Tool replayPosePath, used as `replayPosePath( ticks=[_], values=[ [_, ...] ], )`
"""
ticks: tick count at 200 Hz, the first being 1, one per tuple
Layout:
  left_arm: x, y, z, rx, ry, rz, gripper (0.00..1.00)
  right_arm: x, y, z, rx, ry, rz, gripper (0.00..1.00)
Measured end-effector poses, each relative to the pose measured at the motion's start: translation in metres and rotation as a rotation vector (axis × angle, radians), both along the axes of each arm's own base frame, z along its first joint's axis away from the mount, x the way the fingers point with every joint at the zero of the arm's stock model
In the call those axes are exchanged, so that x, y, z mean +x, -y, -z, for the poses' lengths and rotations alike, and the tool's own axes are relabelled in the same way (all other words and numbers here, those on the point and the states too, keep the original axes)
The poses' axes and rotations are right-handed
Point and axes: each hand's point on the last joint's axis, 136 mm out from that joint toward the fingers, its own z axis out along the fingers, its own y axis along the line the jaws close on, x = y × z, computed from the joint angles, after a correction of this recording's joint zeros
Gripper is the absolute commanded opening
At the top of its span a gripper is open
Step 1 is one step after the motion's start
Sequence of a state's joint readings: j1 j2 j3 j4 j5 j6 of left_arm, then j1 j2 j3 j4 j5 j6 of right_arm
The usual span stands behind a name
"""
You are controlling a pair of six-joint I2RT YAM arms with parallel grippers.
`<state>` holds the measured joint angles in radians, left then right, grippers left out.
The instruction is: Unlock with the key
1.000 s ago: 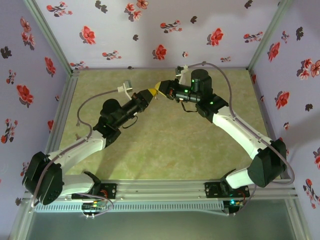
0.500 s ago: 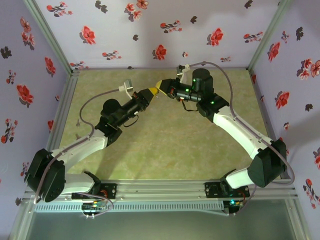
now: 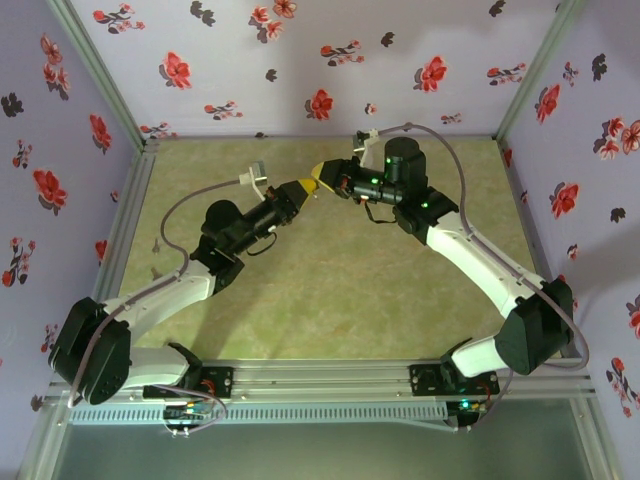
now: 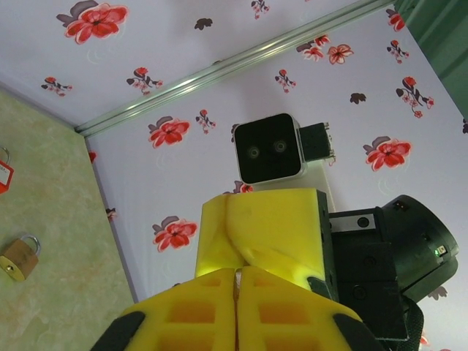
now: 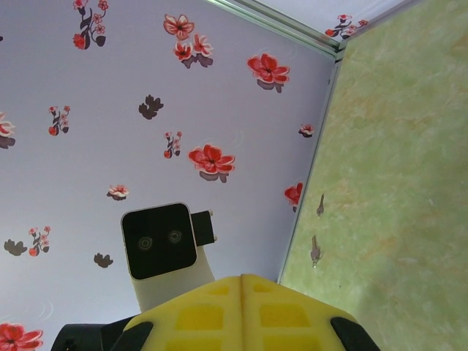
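Red lock [image 4: 4,174] cut off at L edge, L wrist cam.

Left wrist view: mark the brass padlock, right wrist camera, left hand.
brass padlock [image 4: 16,262]: left wrist view, brass body.
right wrist camera [image 4: 268,148]: left wrist view, dark face.
left hand [image 4: 236,276]: left wrist view, seam between shut fingertips.

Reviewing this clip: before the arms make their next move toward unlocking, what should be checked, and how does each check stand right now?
1. Left tool shut: ok, fingers pressed together.
2. Right tool shut: ok, no gap between the fingers.
3. Key gripped in a tool: cannot tell, none visible between the fingers.
4. Padlock located: ok, lying on the table.
5. Padlock held steady: not ok, neither tool is on it.
6. Tools apart from each other: not ok, tips nearly meet in the top view; whether they touch, cannot tell.
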<state>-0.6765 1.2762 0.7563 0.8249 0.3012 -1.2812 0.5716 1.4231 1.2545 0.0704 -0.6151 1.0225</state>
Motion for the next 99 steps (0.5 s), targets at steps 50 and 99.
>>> replayPosePath(
  ticks=[50, 99],
  values=[
    [-0.002, 0.0, 0.0, -0.005, 0.004, 0.008, 0.0, 0.0, 0.001, 0.0, 0.001, -0.001, -0.005, 0.19],
    [-0.017, 0.01, 0.012, 0.058, 0.003, 0.059, 0.0, 0.021, 0.034, 0.032, -0.164, -0.051, 0.105, 0.72]
  ],
)
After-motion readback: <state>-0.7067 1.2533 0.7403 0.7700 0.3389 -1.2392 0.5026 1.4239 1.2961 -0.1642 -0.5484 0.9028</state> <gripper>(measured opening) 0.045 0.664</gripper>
